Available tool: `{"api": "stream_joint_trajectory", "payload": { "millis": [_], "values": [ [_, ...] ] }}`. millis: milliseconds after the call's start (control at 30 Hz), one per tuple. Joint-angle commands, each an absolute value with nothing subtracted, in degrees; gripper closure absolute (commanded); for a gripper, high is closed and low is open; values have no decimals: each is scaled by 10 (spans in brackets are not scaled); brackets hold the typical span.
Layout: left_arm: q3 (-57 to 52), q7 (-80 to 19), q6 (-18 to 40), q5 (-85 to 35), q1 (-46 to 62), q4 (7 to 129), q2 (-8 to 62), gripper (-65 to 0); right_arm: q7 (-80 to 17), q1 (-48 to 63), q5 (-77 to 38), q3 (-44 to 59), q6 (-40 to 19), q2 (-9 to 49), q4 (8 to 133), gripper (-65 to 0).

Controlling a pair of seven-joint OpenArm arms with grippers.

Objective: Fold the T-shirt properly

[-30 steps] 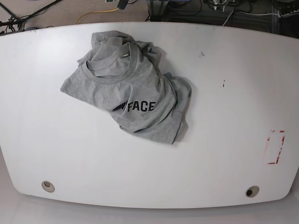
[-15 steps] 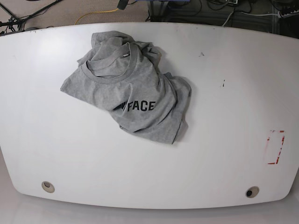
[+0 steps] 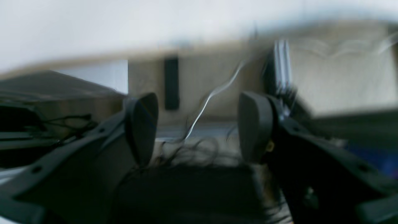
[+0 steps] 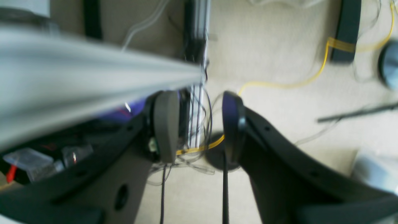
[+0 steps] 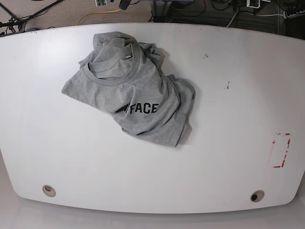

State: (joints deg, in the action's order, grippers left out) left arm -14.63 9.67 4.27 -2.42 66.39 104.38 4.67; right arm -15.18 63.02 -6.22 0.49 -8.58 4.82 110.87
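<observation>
A grey T-shirt (image 5: 136, 98) lies crumpled on the far-left part of the white bench (image 5: 228, 171). Folding has not begun. The left tool (image 3: 197, 127) and right tool (image 4: 197, 127) hang empty, jaws apart, off the bench. Next, probably: reach in and spread the shirt flat.

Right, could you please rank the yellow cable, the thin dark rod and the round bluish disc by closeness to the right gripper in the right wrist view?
1. Yellow cable: passes behind the gap between the fingertips of the right gripper.
2. Thin dark rod: out to the right.
3. Round bluish disc: at the far right edge.
</observation>
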Motion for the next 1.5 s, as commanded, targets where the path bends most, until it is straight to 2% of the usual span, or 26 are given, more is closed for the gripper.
{"api": "stream_joint_trajectory", "payload": {
  "millis": [0,133,267,333,633,1133,1333,1467],
  "values": [
    [-160,108,41,-61,682,1075,50,-378,-160,640,-62,7,-87,52,1144,-224],
    [-183,82,41,-88,678,1107,50,-388,-175,635,-61,7,-87,52,1166,-224],
    [-200,51,41,-90,661,1132,46,-504,-175,615,-61,7,-88,54,1165,-224],
    [-202,44,41,-88,643,1133,45,-542,-175,603,-61,7,-90,54,1166,-224],
    [-204,44,41,-88,595,1133,45,-542,-175,536,-61,7,-89,78,1165,-230],
    [-200,46,41,-87,542,1133,45,-542,-190,426,-61,84,-91,78,1165,-236],
    [-182,45,41,-87,511,1133,45,-544,-214,382,-61,87,-92,78,1164,-387],
    [-180,44,41,-87,500,1134,45,-546,-217,369,-61,87,-92,78,1164,-395]
  ]
}}
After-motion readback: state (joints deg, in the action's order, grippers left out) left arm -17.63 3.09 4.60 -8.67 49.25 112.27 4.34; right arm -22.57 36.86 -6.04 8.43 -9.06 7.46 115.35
